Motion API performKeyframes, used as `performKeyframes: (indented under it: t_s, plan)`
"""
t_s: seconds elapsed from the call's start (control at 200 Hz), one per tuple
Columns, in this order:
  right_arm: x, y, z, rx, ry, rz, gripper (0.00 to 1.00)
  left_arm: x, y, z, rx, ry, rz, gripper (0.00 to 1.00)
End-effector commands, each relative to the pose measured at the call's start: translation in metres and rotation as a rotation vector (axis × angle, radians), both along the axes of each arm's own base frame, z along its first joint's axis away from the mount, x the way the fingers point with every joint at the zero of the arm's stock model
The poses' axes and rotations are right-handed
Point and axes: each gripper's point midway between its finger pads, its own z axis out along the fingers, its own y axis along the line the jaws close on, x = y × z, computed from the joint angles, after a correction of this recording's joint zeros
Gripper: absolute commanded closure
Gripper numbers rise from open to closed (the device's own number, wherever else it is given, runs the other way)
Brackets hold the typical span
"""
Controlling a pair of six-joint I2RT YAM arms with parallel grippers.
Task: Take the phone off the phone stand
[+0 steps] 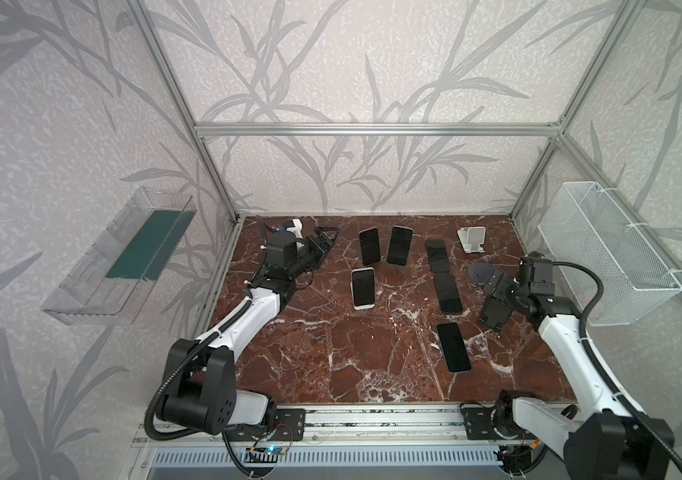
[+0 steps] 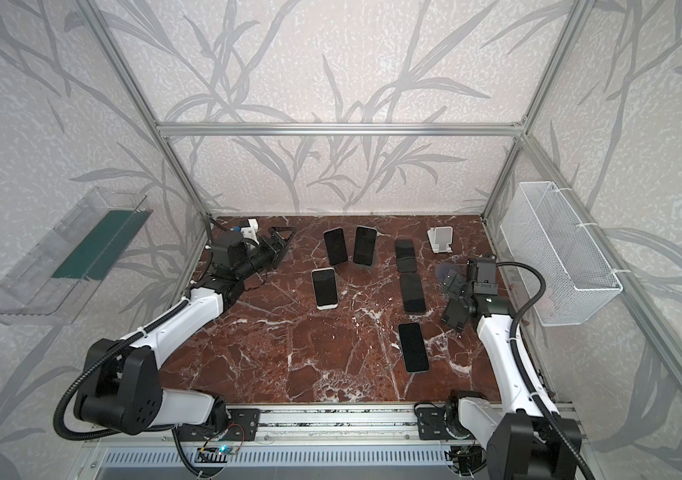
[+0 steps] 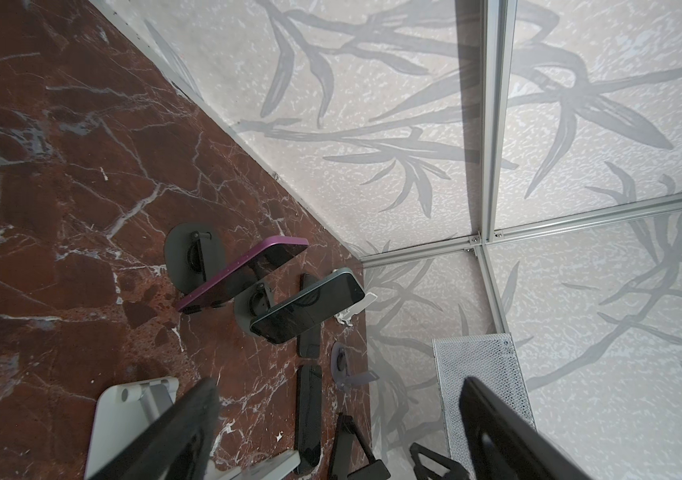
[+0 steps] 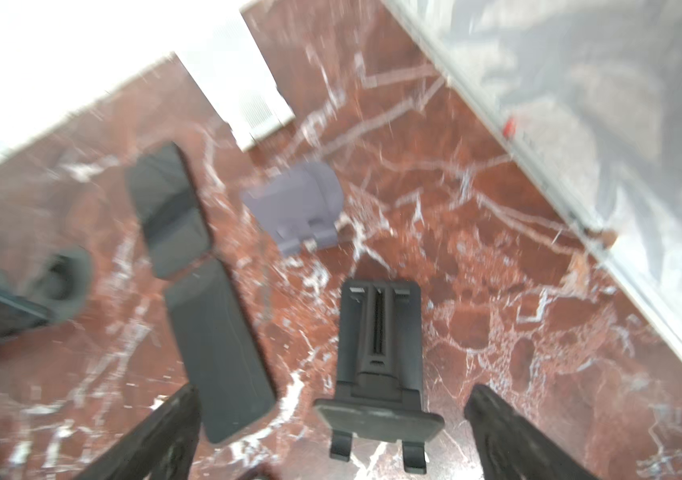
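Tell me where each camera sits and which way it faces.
Top views: high at the front, looking down on the red marble tabletop; the left arm and right arm show.
Left wrist: low, back left, looking across the tabletop to the white mesh basket; the open left gripper shows.
Right wrist: above the black folding phone stand, looking down; the open right gripper flanks it.
Shared by all: the lavender stand.

Front marble (image 1: 331, 374) apparently bare but for a black phone at the right; other phones (image 1: 447, 293) behind.

No text, label, brand, number or sign is legible anywhere in these views.
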Motion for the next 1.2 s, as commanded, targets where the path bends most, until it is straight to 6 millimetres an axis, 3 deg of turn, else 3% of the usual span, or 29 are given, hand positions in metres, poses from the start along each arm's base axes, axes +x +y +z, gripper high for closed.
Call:
performKeyframes:
  t_s: [0.0, 0.285, 0.515, 0.675, 0.92, 1.195]
  plan:
    - [-0.006, 0.037, 0.017, 0.011, -0.036, 0.136, 0.01, 0.001, 0.004, 0.024, 0.016, -0.06, 0.007, 0.1]
    - [0.001, 0.155, 0.031, -0.012, -0.17, 0.417, 0.02, 0.001, 0.009, 0.016, 0.064, -0.05, 0.029, 0.09]
    - [0.005, 0.255, 0.012, 0.01, -0.139, 0.614, 0.03, 0.002, 0.011, 0.013, 0.092, -0.045, 0.037, 0.1]
    - [0.001, 0.312, 0.008, 0.011, -0.139, 0.695, 0.02, 0.002, 0.015, 0.011, 0.11, -0.037, 0.053, 0.1]
    - [0.0, 0.369, 0.01, 0.012, -0.157, 0.769, 0.01, 0.002, 0.017, 0.011, 0.115, -0.036, 0.057, 0.09]
    - [0.016, 0.381, -0.001, -0.052, -0.126, 0.73, 0.01, 0.002, 0.015, 0.013, 0.099, -0.037, 0.048, 0.09]
